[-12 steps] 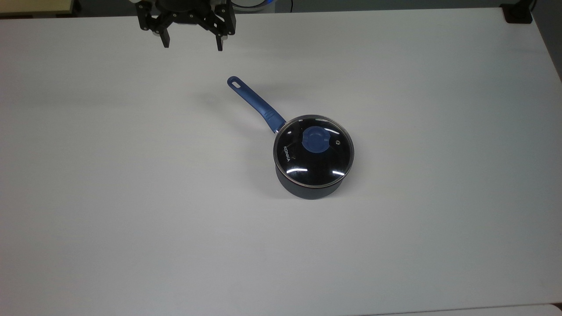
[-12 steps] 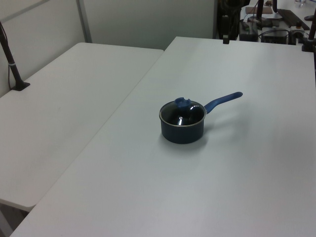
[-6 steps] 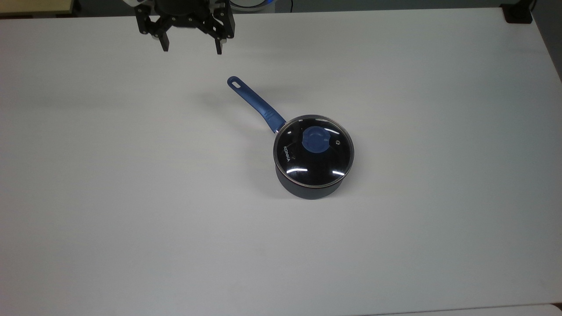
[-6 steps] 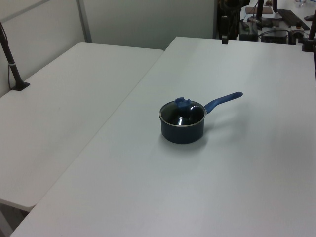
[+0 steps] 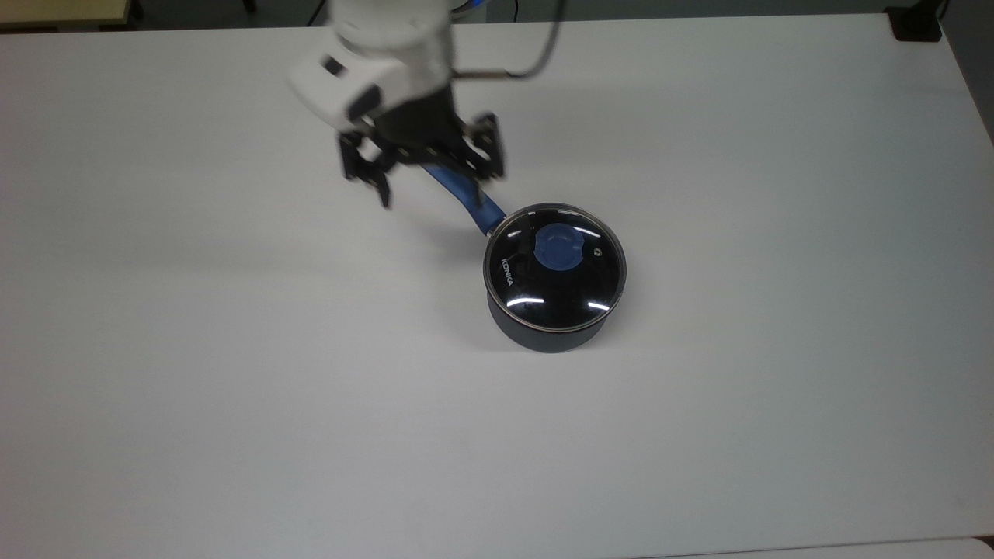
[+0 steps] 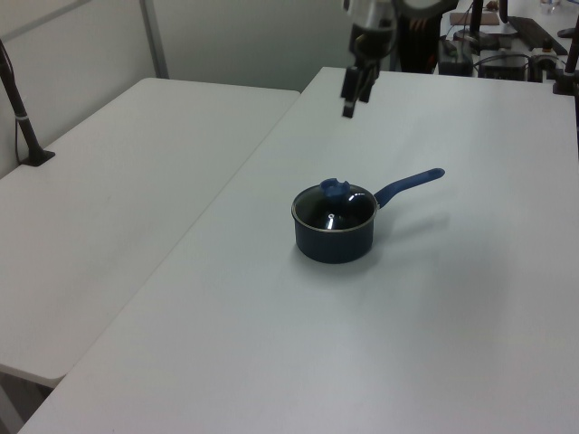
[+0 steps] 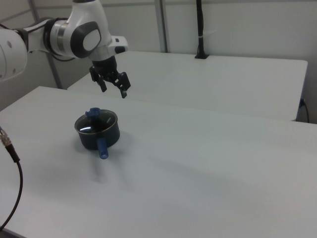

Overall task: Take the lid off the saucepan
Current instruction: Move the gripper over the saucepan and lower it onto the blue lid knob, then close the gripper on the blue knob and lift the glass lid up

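The saucepan (image 5: 553,326) stands out on the open middle of the white bench (image 5: 233,388), well away from every edge, with the lid (image 5: 554,265) seated flat on its rim and the blue knob (image 5: 560,247) at the centre of the glass. Its long blue handle (image 6: 409,183) points toward the far edge of the bench in the top view, the side where the arm comes in.

The gripper (image 5: 435,189) hangs in the air above that handle, empty, its fingers (image 7: 124,92) spread wide and pointing down. In the right view it sits clearly higher than the pan and off to one side of it, not over the knob; the left view likewise has it (image 6: 346,90) up above the bench, beyond the pan. Nothing touches the lid or the pot.

So the job is hardly begun, as I read it. The lid is still on and undisturbed. What is left looks like nearly everything: bring the spread fingers across over the knob, lower them around it, close, lift the lid clear of the rim and set it down somewhere on the bare bench. The knob is small and rounded, so I'd expect centring to matter.
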### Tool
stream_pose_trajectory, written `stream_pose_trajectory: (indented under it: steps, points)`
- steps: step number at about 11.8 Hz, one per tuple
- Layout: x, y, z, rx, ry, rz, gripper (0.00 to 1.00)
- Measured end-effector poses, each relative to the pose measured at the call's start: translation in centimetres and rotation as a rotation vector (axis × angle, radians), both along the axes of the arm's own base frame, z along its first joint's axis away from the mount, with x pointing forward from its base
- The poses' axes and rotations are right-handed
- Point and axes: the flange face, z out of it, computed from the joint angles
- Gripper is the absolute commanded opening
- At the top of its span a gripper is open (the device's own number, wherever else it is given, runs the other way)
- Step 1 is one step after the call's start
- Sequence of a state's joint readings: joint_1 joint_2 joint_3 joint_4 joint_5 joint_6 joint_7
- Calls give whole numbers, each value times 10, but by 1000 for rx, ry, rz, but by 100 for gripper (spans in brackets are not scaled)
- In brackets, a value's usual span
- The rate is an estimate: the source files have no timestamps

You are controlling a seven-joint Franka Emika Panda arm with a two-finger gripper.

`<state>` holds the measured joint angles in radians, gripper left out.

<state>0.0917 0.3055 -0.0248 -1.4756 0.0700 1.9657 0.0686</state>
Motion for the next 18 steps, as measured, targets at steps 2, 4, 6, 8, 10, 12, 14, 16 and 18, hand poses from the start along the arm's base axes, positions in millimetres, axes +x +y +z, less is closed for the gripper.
stream_pose_trajectory:
  steps: [2,4,6,8,10,12,14,16,18]
  points:
    - [10,30,-16,7,-23,5,100]
    - [11,55,-32,4,-3,41,100]
    - [9,89,-49,-20,18,97,100]
    - [4,122,-64,-51,34,153,100]
    - [2,137,-78,-65,51,177,100]
    - [5,136,-95,-81,72,179,89]
    - [7,135,-102,-106,78,187,62]
    - [7,135,-102,-124,75,194,49]
    - [8,135,-100,-126,69,195,46]
